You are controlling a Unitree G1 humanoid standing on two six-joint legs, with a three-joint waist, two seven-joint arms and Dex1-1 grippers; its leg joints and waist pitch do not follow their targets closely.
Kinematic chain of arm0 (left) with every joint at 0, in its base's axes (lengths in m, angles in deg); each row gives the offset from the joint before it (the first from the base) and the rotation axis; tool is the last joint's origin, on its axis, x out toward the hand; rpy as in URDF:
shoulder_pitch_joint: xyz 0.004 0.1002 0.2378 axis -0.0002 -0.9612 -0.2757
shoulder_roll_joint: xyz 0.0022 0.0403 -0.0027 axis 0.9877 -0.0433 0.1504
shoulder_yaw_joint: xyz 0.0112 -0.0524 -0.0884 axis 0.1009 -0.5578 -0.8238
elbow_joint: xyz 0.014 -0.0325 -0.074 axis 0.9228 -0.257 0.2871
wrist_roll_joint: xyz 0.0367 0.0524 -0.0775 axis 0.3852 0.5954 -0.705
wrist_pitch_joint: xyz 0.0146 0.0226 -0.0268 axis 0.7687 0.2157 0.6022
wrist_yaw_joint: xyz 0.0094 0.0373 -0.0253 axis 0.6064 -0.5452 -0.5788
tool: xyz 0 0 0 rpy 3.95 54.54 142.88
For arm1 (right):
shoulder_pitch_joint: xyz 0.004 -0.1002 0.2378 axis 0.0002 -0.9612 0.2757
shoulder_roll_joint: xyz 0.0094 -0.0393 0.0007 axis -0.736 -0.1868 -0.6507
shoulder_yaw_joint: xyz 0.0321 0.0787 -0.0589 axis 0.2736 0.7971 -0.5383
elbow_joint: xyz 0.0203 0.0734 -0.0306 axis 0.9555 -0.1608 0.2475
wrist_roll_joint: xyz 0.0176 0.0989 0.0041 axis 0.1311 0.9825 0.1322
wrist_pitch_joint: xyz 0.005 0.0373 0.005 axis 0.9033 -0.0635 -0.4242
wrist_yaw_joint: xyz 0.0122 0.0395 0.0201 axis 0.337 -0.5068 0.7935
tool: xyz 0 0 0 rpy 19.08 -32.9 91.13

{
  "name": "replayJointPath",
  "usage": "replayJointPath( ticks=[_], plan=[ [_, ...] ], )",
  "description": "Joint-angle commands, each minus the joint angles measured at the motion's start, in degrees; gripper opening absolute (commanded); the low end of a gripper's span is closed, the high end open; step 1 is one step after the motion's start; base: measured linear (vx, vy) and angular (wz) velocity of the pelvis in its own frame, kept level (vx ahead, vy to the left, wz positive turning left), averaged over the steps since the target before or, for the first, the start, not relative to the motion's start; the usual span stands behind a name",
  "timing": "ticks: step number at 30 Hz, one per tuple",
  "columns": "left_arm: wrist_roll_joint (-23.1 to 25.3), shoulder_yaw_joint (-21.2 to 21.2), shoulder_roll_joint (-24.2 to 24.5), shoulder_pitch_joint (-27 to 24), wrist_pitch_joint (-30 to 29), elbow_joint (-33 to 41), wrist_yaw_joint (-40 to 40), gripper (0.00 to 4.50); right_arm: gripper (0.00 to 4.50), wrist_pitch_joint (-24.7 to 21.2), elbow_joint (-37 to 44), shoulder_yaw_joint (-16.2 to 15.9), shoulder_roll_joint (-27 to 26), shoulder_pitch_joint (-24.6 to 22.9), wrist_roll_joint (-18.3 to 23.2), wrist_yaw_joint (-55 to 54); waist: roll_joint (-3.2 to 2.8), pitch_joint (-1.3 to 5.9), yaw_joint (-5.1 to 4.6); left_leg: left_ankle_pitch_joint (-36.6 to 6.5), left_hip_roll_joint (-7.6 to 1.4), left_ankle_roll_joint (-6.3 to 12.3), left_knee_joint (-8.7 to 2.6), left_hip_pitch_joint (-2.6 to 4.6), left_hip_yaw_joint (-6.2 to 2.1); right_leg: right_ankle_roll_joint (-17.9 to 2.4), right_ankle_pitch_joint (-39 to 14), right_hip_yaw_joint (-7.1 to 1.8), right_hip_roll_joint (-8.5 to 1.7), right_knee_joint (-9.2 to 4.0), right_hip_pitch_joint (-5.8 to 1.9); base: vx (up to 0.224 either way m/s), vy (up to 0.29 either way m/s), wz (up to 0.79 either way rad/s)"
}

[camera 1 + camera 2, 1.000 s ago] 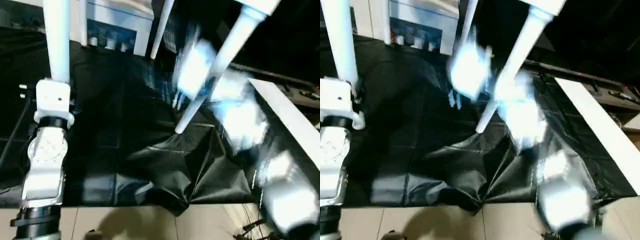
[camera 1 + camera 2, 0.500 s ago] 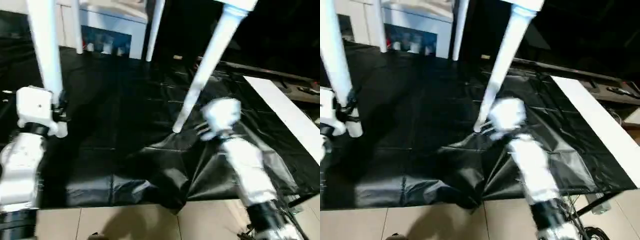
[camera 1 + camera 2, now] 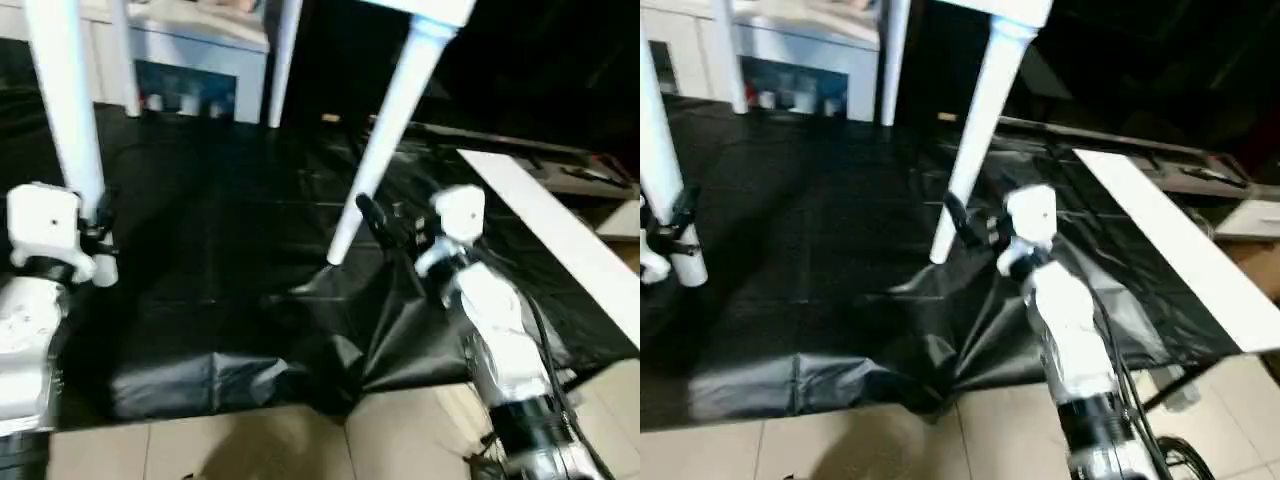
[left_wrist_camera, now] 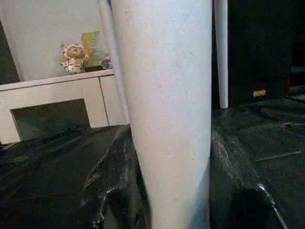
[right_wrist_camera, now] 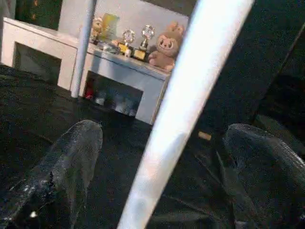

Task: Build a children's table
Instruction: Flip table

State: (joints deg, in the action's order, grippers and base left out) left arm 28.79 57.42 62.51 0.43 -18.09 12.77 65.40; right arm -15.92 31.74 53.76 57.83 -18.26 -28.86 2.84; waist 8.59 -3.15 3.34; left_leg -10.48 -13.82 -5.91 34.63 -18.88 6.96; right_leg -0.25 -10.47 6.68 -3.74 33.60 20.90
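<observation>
The children's table stands on its legs on the black sheet, with a corner of its white tabletop (image 3: 432,8) at the top. My left gripper (image 3: 100,228) is shut on the near left leg (image 3: 62,110), low down by its foot; that leg (image 4: 167,119) stands close up in the left wrist view. The near right leg (image 3: 388,130) slants down to its foot (image 3: 336,255). My right gripper (image 3: 388,222) is open beside that leg's lower end. In the right wrist view the leg (image 5: 181,119) runs between the spread fingers (image 5: 71,162) without touching them. Two far legs (image 3: 283,60) stand behind.
The black sheet (image 3: 330,340) is crumpled and bunched at the work table's front edge, with tiled floor below. A long white board (image 3: 560,240) lies along the right side. A white cabinet (image 3: 190,50) with plush toys (image 5: 167,45) stands behind.
My right arm has swung down from high beside the right leg to its lower end, fingers spreading wider. The left gripper has kept its hold on the left leg. The camera has tilted.
</observation>
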Motion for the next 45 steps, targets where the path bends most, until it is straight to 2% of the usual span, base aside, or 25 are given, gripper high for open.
replayJointPath(
  ticks=[1, 2, 3, 4, 5, 6, 7, 8, 9, 10, 11, 12, 14, 16, 19, 25, 29, 33, 34, 36, 41, 42, 43, 44, 45],
  plan=[
    [3.04, 3.45, 1.24, -1.41, -0.94, -0.27, 4.4, 1.62, 4.5, -1.36, -3.19, 1.17, 1.52, 1.65, 1.11, 1.6, -4.31, 1.32, 0.05, -49.43, -1.03, -4.57, -9.14, 0.28, 1.19, -1.95, -33.64, 2.0, -1.39, -2.84, -1.74, 0.0, 0.0, 0.0],
    [3.04, 3.45, 1.24, -1.41, -0.94, -0.27, 4.4, 1.62, 4.5, -1.36, -3.19, 1.17, 1.52, 1.65, 1.11, 1.6, -5.05, 1.81, 2.32, -51.78, -2.08, -4.9, -11.93, -4.57, 1.95, -3.25, -23.23, 0.5, -1.2, 7.05, -6.11, -0.06, -0.042, 0.02],
    [2.13, 3.95, 1.44, -1.69, -1.37, 0.87, 5.1, 1.62, 4.5, -1.29, -10.09, 3.43, 1.04, 7.01, 2.31, 0.2, -4.66, 1.42, 5.24, -50.39, -1.53, -2.95, -12.7, -4.36, 5.2, -2.45, -15.15, -2.08, -0.35, 9.38, -3.71, -0.032, -0.089, 0.04],
    [2.13, 3.95, 1.44, -1.69, -1.37, 0.87, 5.1, 1.62, 4.5, -1.29, -10.09, 3.43, 1.04, 7.01, 2.31, 0.2, 0.57, 1.92, 3.91, -37.63, 0.69, -3.96, -3.6, 1.1, 2.71, 2.8, -47.01, -5.77, -4.62, -0.97, 2.09, -0.032, -0.089, 0.04],
    [1.85, 4.23, 1.55, -1.68, -1.52, 1.17, 5.22, 1.62, 4.5, -1.5, -12.33, 4.32, 0.84, 8.88, 2.88, -0.03, -0.58, 1.93, 4.48, -26.89, 2.02, -3.08, 2.99, 3.47, 2.47, 3.46, -59.76, -6.89, -8.8, -6.36, 5.63, 0.072, -0.132, -0.09],
    [1.51, 4.62, 1.63, -1.53, -1.75, 1.34, 5.48, 1.62, 4.5, -1.73, -15.26, 5.2, 0.69, 11.19, 3.32, 0.27, -1.29, 2.87, 4.81, -11.85, 0.61, -1.94, 0.8, -1.19, 0.97, 3.15, -54.84, -8.72, -9.66, -4.12, 0.86, 0.118, -0.105, -0.26],
    [1.47, 4.75, 1.64, -1.46, -1.84, 1.37, 5.54, 1.62, 4.5, -1.76, -16.27, 5.37, 0.68, 11.95, 3.43, 0.59, -2.6, 4.01, 6.04, -6.88, 0.14, -3.02, -1.8, -1.9, 1.05, 1.7, -43.43, -7.61, -7.91, -2.55, -0.9, 0.118, -0.105, -0.26],
    [1.43, 4.91, 1.65, -1.38, -1.97, 1.4, 5.61, 1.62, 4.5, -1.81, -17.6, 5.56, 0.68, 12.95, 3.57, 1.07, -3.14, 3.67, 5.82, -6.27, 0.15, -5.64, -3.54, -1.72, 1.64, -0.9, -26.26, -5.44, -4.5, -0.8, 0.25, 0.07, -0.055, -0.14],
    [1.1, 5.08, 1.88, -0.97, -2.2, 0.96, 5.92, 1.63, 4.5, -2.11, -21.42, 6.11, 0.59, 15.58, 4.31, 3.4, -3.81, 3.59, 6.14, -10.58, 0.46, -6.18, -3.79, -0.93, 2.19, -3.3, -17.41, -5.12, -3.3, -0.05, 0.67, 0.0, 0.0, 0.0],
    [1.04, 5.1, 2.0, -0.92, -2.27, 0.9, 6.07, 1.63, 4.5, -2.26, -22.07, 6.16, 0.6, 16.03, 4.47, 4.01, -4.01, 3.3, 5.89, -13.19, 0.48, -6.49, -4.08, -0.98, 2.16, -4.67, -16.76, -5.14, -3.16, 0.11, 0.66, 0.0, 0.0, 0.0],
    [0.95, 5.13, 2.22, -0.83, -2.38, 0.79, 6.34, 1.63, 4.5, -2.52, -23.2, 6.24, 0.61, 16.81, 4.75, 5.07, -5.06, 2.82, 5.89, -17.86, 0.46, -6.72, -4.71, -1.22, 1.88, -5.87, -17.84, -5.07, -3.24, -0.3, 0.4, 0.0, 0.0, 0.0],
    [0.38, 4.9, 2.66, -0.77, -2.81, 0.86, 6.98, 1.63, 4.5, -2.77, -25.89, 6.38, 0.77, 18.49, 5.36, 7.57, -5.72, 2.5, 5.86, -20.88, 0.31, -6.78, -5.05, -1.15, 1.46, -6.32, -18.6, -5.09, -3.29, -0.38, 0.38, 0.0, 0.0, 0.0],
    [0.16, 4.84, 3.24, -0.56, -2.97, 0.57, 7.72, 1.63, 4.5, -3.36, -27.45, 6.31, 0.94, 19.51, 5.99, 10.24, -5.61, 2.62, 5.7, -21.98, 0.22, -6.39, -5.13, -1.0, 1.27, -7.09, -17.71, -5.05, -3.19, -0.36, 0.15, 0.0, 0.0, 0.0],
    [-0.23, 4.84, 4.44, 0.02, -3.12, -0.2, 8.99, 1.63, 4.5, -3.25, -30.87, 5.88, 1.4, 21.31, 6.23, 14.88, -5.86, 2.29, 5.65, -19.62, 0.15, -5.85, -5.36, -1.27, 1.27, -8.51, -12.52, -4.93, -2.94, -0.15, 0.01, 0.0, 0.0, 0.0],
    [-0.57, 4.82, 5.79, 0.87, -3.09, -0.96, 9.49, 1.63, 4.5, -3.49, -32.15, 4.45, 2.0, 21.58, 6.13, 21.1, -5.5, 2.07, 5.58, -18.68, 0.14, -4.97, -5.46, -1.15, 1.46, -9.38, -11.07, -4.98, -2.97, -0.23, -0.3, 0.0, 0.0, 0.0],
    [-0.78, 3.8, 6.18, 0.65, -3.48, -0.28, 8.33, 1.63, 4.5, -7.37, -25.56, 2.28, 2.26, 17.81, 8.54, 29.17, -5.2, 2.54, 5.32, -13.56, 0.21, -4.26, -5.23, -1.28, 1.56, -10.22, -2.96, -5.16, -2.84, 0.41, -1.02, 0.0, 0.0, 0.0],
    [-1.92, 3.29, 5.72, -2.32, -4.58, 3.23, 7.82, 1.63, 4.5, -9.59, -19.7, -0.17, 3.33, 13.5, 9.07, 33.69, -5.07, 2.88, 5.22, -10.17, 0.23, -3.8, -5.01, -1.18, 1.74, -10.56, 1.6, -5.19, -2.83, 0.64, -1.41, 0.0, 0.0, 0.0],
    [-3.09, 2.71, 5.32, -5.34, -5.93, 6.98, 7.54, 1.63, 4.5, -10.04, -18.91, 0.38, 3.81, 12.75, 8.98, 35.72, -5.05, 2.59, 4.5, -12.55, 0.16, -3.91, -5.42, -0.96, 2.01, -10.84, -1.37, -5.28, -2.83, 0.13, -1.43, 0.0, 0.0, 0.0],
    [-3.67, 2.44, 5.12, -6.64, -6.31, 8.94, 7.46, 1.63, 4.5, -9.15, -20.19, 1.22, 3.83, 13.38, 8.39, 34.69, -5.34, 2.59, 4.54, -13.18, 0.14, -4.03, -5.42, -0.82, 2.04, -10.83, -2.19, -5.35, -2.92, 0.09, -1.31, 0.0, 0.0, 0.0],
    [-4.15, 1.65, 4.72, -9.38, -7.97, 13.27, 6.88, 1.63, 4.5, -6.9, -23.05, 3.04, 4.1, 15.02, 7.39, 31.7, -5.3, 2.52, 4.4, -14.76, -0.08, -4.35, -5.51, -0.63, 2.11, -11.06, -4.24, -5.5, -3.13, -0.1, -1.19, 0.0, 0.0, 0.0],
    [-4.44, 0.35, 4.35, -11.59, -8.96, 16.6, 6.07, 1.63, 4.5, -6.6, -23.08, 3.95, 4.55, 15.81, 7.68, 30.52, -5.2, 2.32, 4.62, -16.37, -0.01, -3.89, -5.58, -0.41, 2.28, -10.42, -7.6, -5.65, -2.97, -0.69, -0.91, 0.0, 0.0, 0.0],
    [-7.11, -0.78, 3.52, -12.45, -9.9, 18.08, 6.18, 1.98, 4.5, -7.48, -21.42, 4.11, 4.62, 15.23, 8.04, 29.63, -4.59, 2.42, 4.65, -15.94, -0.06, -3.83, -5.62, -0.4, 2.31, -10.18, -7.89, -5.63, -2.99, -0.73, -1.03, 0.0, 0.0, 0.0],
    [-8.7, -1.88, 2.44, -12.94, -9.88, 18.69, 5.63, 1.98, 4.5, -8.13, -20.24, 4.66, 4.43, 14.65, 8.46, 28.39, -4.77, 2.42, 4.71, -15.34, -0.07, -3.98, -5.64, -0.56, 2.22, -10.25, -7.52, -5.66, -3.1, -0.51, -1.13, 0.0, 0.0, 0.0],
    [-9.76, -2.59, 1.78, -13.35, -10.05, 19.23, 5.13, 1.98, 4.5, -8.64, -19.44, 5.15, 4.25, 14.25, 8.67, 27.63, -4.64, 2.49, 4.58, -14.1, -0.06, -4.05, -5.67, -0.74, 2.23, -10.02, -6.55, -5.65, -3.0, -0.49, -1.24, 0.0, 0.0, 0.0],
    [-10.05, -2.89, 1.6, -13.88, -9.98, 19.52, 5.0, 2.19, 4.5, -8.89, -18.38, 5.65, 3.9, 13.6, 8.81, 26.5, -4.73, 2.53, 4.61, -13.73, -0.06, -4.07, -5.6, -0.63, 2.25, -9.95, -5.99, -5.66, -2.98, -0.46, -1.17, 0.0, 0.0, 0.0]
  ],
)
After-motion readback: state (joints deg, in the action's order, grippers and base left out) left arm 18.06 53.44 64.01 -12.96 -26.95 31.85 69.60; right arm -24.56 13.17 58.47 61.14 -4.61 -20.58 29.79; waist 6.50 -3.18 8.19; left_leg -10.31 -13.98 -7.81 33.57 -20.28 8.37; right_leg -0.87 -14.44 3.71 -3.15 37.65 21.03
